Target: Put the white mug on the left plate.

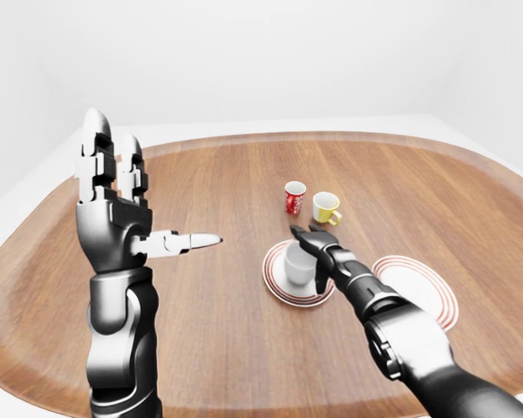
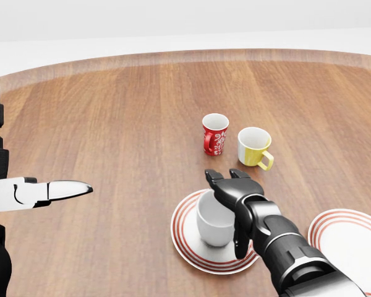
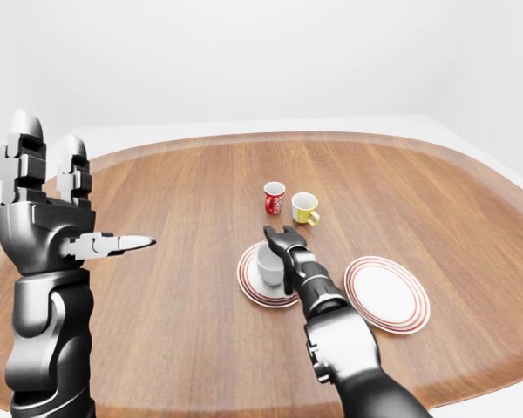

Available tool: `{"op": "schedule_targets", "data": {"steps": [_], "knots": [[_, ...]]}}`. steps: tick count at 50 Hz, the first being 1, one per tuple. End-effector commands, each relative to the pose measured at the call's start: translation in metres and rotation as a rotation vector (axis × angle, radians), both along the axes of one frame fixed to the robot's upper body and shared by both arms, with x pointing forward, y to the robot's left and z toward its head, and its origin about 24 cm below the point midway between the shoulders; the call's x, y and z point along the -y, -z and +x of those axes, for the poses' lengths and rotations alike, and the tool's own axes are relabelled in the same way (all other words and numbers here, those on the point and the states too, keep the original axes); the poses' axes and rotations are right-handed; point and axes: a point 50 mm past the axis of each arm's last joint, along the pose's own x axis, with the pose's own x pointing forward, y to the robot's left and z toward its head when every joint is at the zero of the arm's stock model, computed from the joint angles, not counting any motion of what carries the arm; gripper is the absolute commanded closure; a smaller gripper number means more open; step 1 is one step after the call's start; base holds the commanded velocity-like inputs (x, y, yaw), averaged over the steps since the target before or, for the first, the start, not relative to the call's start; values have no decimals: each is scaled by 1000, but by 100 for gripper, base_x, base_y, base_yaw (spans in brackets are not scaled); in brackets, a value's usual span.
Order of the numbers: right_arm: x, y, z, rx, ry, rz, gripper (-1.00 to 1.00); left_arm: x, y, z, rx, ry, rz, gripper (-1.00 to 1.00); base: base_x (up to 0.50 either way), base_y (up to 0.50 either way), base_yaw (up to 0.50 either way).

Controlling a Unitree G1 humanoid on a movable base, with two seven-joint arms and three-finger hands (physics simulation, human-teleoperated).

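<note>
The white mug [image 2: 214,219] stands upright on the left plate [image 2: 184,242], so I judge the main part of the task is done. What is left, I think, is only to take my right hand [image 2: 234,197] away without knocking the mug over. This hand is just beside the mug, on its right side in the head view. Its fingers [image 2: 240,238] curve down along the wall, but I cannot tell if they press it or are a little apart from it.

My left hand [image 1: 113,187] is raised well apart from everything, open, with its fingers pointing up and the thumb pointing sideways.

The mug looks like smooth glazed ceramic, round and short. Both plates are flat, white and glossy with thin red rings near the rim; the right plate [image 2: 358,244] carries nothing. Higher on the wooden desk [image 2: 111,124], with its fine grain, stand a red patterned mug [image 2: 214,133] and a yellow mug [image 2: 255,147] with a handle.
</note>
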Motion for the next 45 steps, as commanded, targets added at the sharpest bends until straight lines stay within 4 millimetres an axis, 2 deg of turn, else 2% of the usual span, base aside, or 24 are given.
{"op": "schedule_targets", "data": {"steps": [1, 8, 21, 36, 39, 45], "knots": [[7, 14, -9, -86, 4, -19, -100, -1, 0, 1, -3, -8, -1, -99, 0, 0, 0], [5, 10, -7, -74, 4, -14, -100, 0, 2, 1, -8, -1, 2, -99, 0, 0, 0], [11, -47, 27, 105, 19, -10, -100, 3, 2, -1, -5, 19, 4, -99, 0, 0, 0], [8, -55, 31, 128, 15, 5, -100, 3, 1, -1, -3, 21, 6, -99, 0, 0, 0], [3, -56, 31, 105, 36, 84, -100, 3, 1, -1, -2, 21, 6, -99, 0, 0, 0], [-13, -45, 23, -48, 50, 298, -100, 3, 1, -1, -2, 16, 5, -99, 0, 0, 0]]}}
